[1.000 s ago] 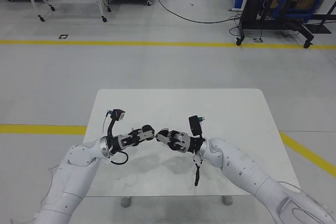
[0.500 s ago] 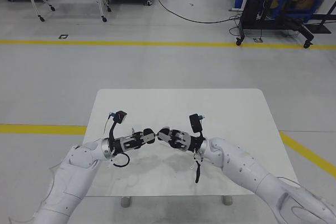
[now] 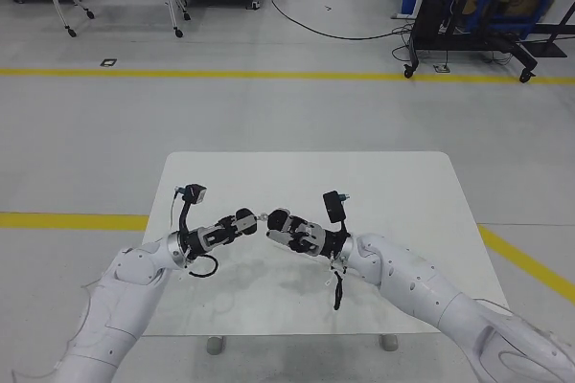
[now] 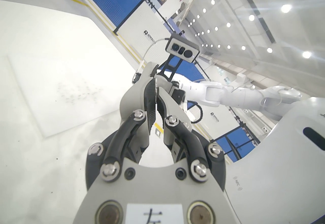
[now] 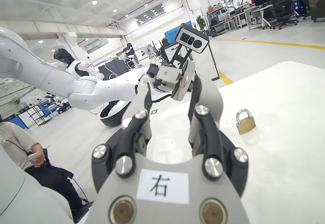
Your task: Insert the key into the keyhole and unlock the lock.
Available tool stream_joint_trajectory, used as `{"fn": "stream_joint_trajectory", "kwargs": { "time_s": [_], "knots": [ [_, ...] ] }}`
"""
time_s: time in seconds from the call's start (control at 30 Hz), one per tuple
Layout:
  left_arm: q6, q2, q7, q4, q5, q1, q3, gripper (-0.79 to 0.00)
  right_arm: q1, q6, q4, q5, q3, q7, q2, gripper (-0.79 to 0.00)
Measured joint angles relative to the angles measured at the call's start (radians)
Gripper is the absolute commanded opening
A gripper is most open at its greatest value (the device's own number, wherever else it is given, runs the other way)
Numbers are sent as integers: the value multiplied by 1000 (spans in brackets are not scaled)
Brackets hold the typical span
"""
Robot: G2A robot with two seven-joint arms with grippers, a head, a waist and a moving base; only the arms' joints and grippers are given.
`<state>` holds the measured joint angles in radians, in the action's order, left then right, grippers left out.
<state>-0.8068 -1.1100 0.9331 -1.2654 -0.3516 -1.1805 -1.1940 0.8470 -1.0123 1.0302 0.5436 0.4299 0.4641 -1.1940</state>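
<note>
Spots left gripper (image 4: 154, 87) clamped, ribbed pads (image 4: 149, 98) pressed together; cannot tell whether anything sits between them. Finds right gripper (image 5: 170, 94) spread wide, gripping nothing, pointed at left gripper almost tip to tip, above white table (image 3: 402, 191) toward its left-middle part. Marks brass padlock (image 5: 245, 123) with silver shackle resting on table, near right gripper but touching neither gripper.

Over 1 s, the left gripper (image 3: 252, 217) and right gripper (image 3: 274, 220) have shifted together toward 12 o'clock, apparently only slightly.
</note>
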Motion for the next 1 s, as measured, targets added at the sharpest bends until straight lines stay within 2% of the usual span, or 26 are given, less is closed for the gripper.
{"fn": "stream_joint_trajectory", "kwargs": {
  "time_s": [0.33, 0.4, 0.53, 0.67, 0.73, 0.8, 0.87, 1.0],
  "knots": [
    [1, 0, -2, -4, 8, -1, 0, -785, 0, 0, 0, 0, 0, 0, 0, 0],
    [-1, 3, -21, -27, 56, -8, -9, -785, 14, 0, 8, -22, -9, -30, 1, 0],
    [6, 12, -29, -65, 151, -27, -24, -785, 8, 0, 23, -201, -27, -238, 26, 0],
    [20, 18, 31, -92, 183, -31, -9, -785, 3, 0, 84, -437, -21, -485, 79, 0],
    [20, 20, 62, -100, 180, -29, 5, -785, 4, 0, 105, -527, -11, -584, 101, -212],
    [19, 22, 97, -105, 172, -23, 19, -785, 8, 0, 117, -615, 2, -684, 121, -357],
    [27, 25, 109, -106, 163, -19, 31, -785, 13, 0, 122, -684, 11, -772, 134, -397],
    [37, 32, 117, -108, 139, -11, 48, -785, 19, 0, 126, -773, 19, -896, 145, -409]
  ]
}}
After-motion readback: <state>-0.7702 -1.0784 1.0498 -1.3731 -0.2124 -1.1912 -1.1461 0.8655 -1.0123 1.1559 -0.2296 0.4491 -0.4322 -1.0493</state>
